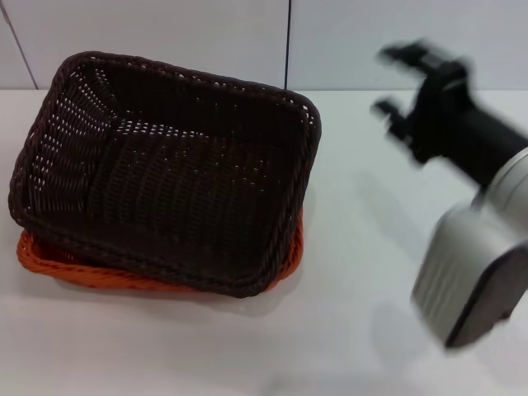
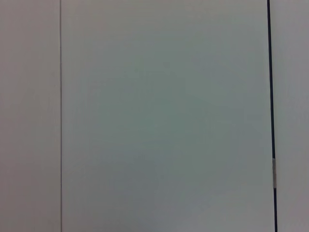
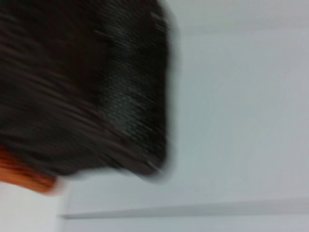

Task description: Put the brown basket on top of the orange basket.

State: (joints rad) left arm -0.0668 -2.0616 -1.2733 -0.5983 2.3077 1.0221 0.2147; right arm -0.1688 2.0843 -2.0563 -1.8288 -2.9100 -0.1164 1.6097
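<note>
Head view: you had the brown basket (image 1: pixel 177 169) sitting on top of the orange basket (image 1: pixel 49 262), at about 9 o'clock from frame centre. It sat skewed and tilted, not nested square: the orange rim showed only along the near edge from roughly 8 o'clock round to 5 o'clock of the stack, plus a sliver at the near right corner. Both baskets rested on the white table (image 1: pixel 330 330), close to the pale wall panels (image 1: pixel 165 33) behind, where 2 dark vertical seams ran down.

The right gripper (image 1: pixel 394 81) hung in the air at about 2 o'clock, well apart from the baskets and blurred. Its 2 black fingers were spread, pointing toward the stack with nothing between them. The grey arm housing (image 1: pixel 470 280) filled the 4 o'clock corner.

Right wrist view: you got a smeared brown basket (image 3: pixel 96 87) with a scrap of orange basket (image 3: pixel 19 174) under it, white table beside.

Left wrist view: only pale panels and 2 vertical seams. The left gripper appeared in none of the 3 views, so you cannot tell its state.
</note>
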